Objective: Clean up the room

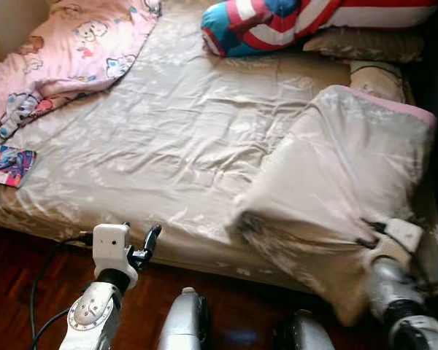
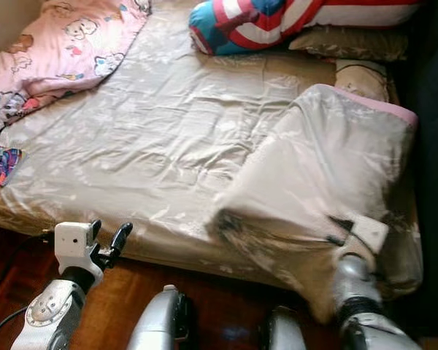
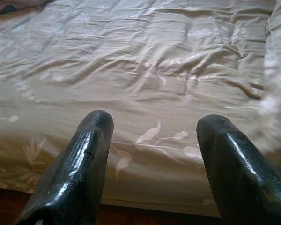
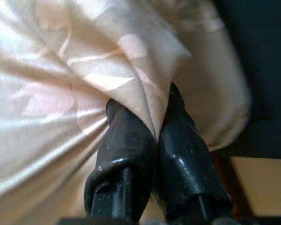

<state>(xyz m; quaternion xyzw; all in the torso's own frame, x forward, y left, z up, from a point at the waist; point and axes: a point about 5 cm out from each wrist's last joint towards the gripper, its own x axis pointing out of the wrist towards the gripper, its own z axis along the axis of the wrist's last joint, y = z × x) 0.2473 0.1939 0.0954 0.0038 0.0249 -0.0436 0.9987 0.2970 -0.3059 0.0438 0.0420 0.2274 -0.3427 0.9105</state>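
Observation:
A beige satin blanket (image 1: 336,182) lies folded over the right side of the bed, its lower edge hanging past the mattress front. My right gripper (image 4: 152,136) is shut on a fold of this blanket at its lower right corner (image 1: 369,240). My left gripper (image 3: 152,140) is open and holds nothing, hovering at the bed's front edge near the left (image 1: 142,244). The bed sheet (image 1: 168,138) is the same beige satin, wrinkled across the middle.
A pink cartoon-print quilt (image 1: 66,51) is bunched at the far left of the bed. A red, white and blue striped cushion (image 1: 277,22) and pillows (image 1: 372,44) lie at the head. A colourful book (image 1: 7,164) sits at the left edge. Dark wooden floor (image 1: 29,262) runs below.

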